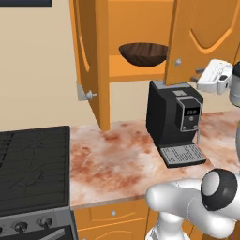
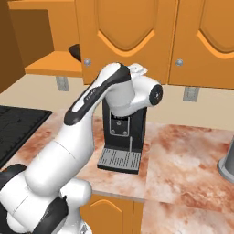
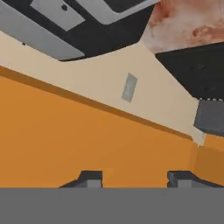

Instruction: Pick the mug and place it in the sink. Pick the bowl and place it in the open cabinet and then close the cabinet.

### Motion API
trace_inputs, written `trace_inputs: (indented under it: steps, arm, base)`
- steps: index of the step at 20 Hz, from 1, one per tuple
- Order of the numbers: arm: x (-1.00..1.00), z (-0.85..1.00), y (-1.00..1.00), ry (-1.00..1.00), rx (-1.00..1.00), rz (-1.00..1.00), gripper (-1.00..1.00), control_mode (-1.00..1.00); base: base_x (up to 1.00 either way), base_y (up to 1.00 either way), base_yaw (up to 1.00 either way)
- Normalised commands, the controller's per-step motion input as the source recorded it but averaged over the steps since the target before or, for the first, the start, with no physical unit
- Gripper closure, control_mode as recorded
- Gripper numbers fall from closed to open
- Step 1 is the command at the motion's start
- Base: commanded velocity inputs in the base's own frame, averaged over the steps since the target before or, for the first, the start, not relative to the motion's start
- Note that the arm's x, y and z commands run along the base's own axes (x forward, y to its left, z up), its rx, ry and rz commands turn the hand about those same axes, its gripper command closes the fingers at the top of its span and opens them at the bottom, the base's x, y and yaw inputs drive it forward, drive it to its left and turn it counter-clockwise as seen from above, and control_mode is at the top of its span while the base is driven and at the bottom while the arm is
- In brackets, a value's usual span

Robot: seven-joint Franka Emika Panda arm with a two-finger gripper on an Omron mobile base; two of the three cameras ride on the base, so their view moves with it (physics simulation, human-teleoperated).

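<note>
In the left base view, the bowl is sitting on the shelf of the open cabinet, above the coffee machine. The gripper is reaching beside the right door.

In the right base view, the arm is rising before the coffee machine.

In the hand view, the fingertips are standing apart, nothing between them, facing orange wood.
</note>
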Motion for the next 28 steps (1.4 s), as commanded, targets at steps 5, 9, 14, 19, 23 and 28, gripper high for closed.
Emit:
trace_inputs:
  steps: [5,9,14,19,23,28]
  arm:
    - [1.00,-0.17,0.35,0.13,0.00,-0.09,-1.00,-1.00]
    - [0.74,-0.46,0.58,-0.36,0.00,-0.18,-1.00,-1.00]
    - [0.22,-0.15,0.23,-0.23,-0.01,-0.16,-1.00,-1.00]
    - [-0.57,0.60,0.15,0.04,0.00,0.00,-1.00,-1.00]
    - [-1.00,0.69,0.30,0.00,0.00,0.00,-1.00,-1.00]
    - [-1.00,0.37,0.13,0.00,0.00,0.00,-1.00,-1.00]
  base:
    - [0.00,0.00,0.00]
    - [0.00,0.00,0.00]
    - [0.00,0.00,0.00]
    - [0.00,0.00,0.00]
    - [0.00,0.00,0.00]
    - [0.00,0.00,0.00]
